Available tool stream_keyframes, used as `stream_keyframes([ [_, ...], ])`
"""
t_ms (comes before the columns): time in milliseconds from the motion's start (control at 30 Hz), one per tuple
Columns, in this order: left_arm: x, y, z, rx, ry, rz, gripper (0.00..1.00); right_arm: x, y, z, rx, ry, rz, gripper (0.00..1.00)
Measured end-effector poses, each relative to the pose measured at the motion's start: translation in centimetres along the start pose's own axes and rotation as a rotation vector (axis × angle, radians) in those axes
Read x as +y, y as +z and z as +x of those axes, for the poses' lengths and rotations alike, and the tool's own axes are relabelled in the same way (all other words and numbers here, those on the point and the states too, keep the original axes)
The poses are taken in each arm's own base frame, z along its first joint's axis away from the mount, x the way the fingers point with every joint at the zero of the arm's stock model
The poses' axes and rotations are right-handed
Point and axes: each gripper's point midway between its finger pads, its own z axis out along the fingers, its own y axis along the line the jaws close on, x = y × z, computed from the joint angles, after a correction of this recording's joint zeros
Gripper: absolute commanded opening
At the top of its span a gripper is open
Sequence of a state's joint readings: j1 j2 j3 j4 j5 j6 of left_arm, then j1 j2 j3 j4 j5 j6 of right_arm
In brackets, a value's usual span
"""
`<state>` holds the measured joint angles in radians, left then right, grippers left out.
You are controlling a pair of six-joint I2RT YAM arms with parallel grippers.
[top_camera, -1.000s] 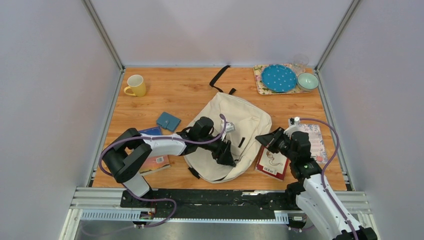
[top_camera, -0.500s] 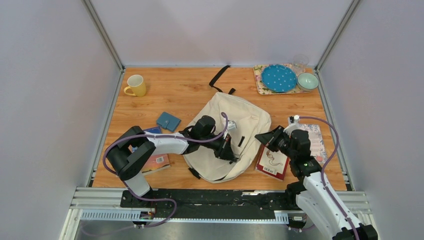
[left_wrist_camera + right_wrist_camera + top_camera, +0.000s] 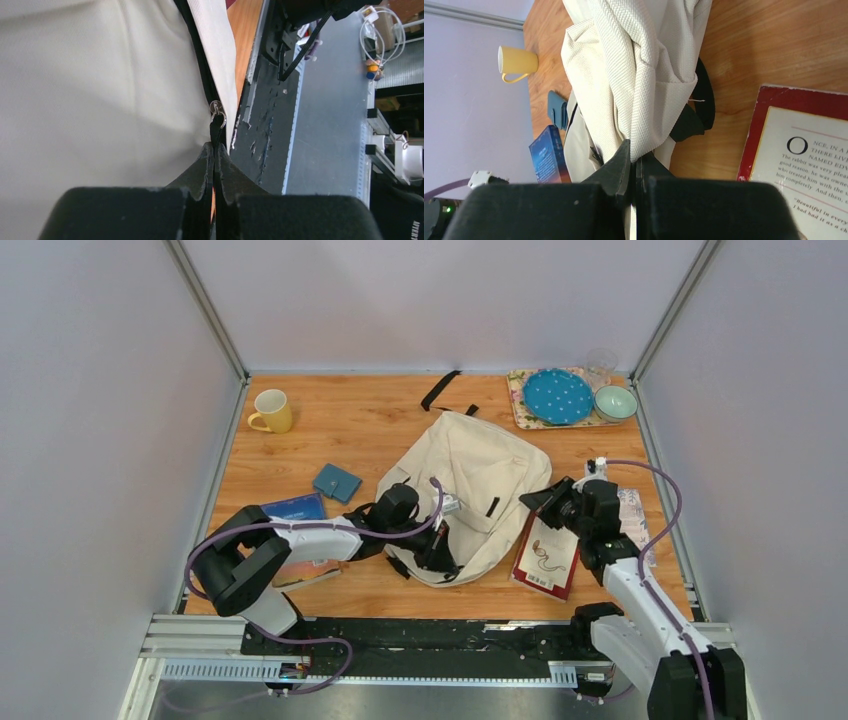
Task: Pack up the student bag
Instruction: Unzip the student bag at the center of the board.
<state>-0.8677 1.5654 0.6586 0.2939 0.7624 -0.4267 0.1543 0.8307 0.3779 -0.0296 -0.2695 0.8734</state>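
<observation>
Counted: one student bag (image 3: 470, 470); two books, namely one red-bordered book (image 3: 545, 562) and one blue book (image 3: 292, 508); one yellow mug (image 3: 272, 411); one blue wallet (image 3: 337, 482); one tray (image 3: 518, 400); one dotted plate (image 3: 558, 396); one bowl (image 3: 615, 402); one clear glass (image 3: 600, 362). Also one patterned flat item (image 3: 634, 508) beside the red-bordered book, kind not determinable.

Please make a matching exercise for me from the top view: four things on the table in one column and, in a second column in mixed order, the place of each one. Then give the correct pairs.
Things:
1. yellow mug
2. dotted blue plate
3. red book
4. teal wallet

Places:
A. on the flowered tray, far right corner
B. left of the student bag, next to the blue book
C. far left corner of the table, alone
D. right of the student bag, towards the near edge

Pairs: 1-C, 2-A, 3-D, 4-B
</observation>
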Motion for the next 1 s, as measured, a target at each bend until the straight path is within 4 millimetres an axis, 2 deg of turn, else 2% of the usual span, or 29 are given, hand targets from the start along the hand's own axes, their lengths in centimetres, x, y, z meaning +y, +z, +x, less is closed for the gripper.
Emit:
stream_keyframes([
  [267,1.0,-1.2,-0.1,-0.022,0.035,-0.112,0.00,-0.2,2.3,-1.5,0.042,0.026,-0.005,0.00],
  [333,1.4,-1.3,-0.1,-0.023,0.031,-0.136,0.00,-0.2,2.9,-1.7,0.070,0.033,-0.003,0.18],
  [367,1.5,-1.3,-0.1,-0.026,0.029,-0.145,0.00,-0.1,3.2,-1.8,0.085,0.031,0.004,0.32],
  [400,1.6,-1.3,-0.2,-0.028,0.025,-0.151,0.00,-0.1,3.4,-1.9,0.106,0.030,0.017,0.59],
  [500,2.1,-1.1,-0.3,-0.026,-0.007,-0.177,0.00,0.3,3.4,-2.8,0.127,0.001,0.053,0.83],
  [533,2.3,-1.0,-0.3,-0.023,-0.020,-0.186,0.00,0.4,3.1,-3.3,0.117,-0.015,0.066,0.86],
  [667,2.8,-0.6,-1.3,-0.030,-0.065,-0.219,0.00,-0.4,0.4,-3.8,0.070,-0.064,0.152,0.89],
  [767,2.9,-0.3,-2.0,-0.044,-0.086,-0.228,0.00,0.2,-1.8,-3.6,0.038,-0.080,0.142,0.89],
  [867,3.0,-0.1,-2.1,-0.043,-0.104,-0.228,0.00,0.1,-3.1,-2.0,0.060,-0.061,0.120,0.89],
  [1000,3.1,0.3,-2.3,-0.034,-0.119,-0.221,0.00,-1.5,-3.4,1.9,0.158,0.016,0.126,0.85],
])
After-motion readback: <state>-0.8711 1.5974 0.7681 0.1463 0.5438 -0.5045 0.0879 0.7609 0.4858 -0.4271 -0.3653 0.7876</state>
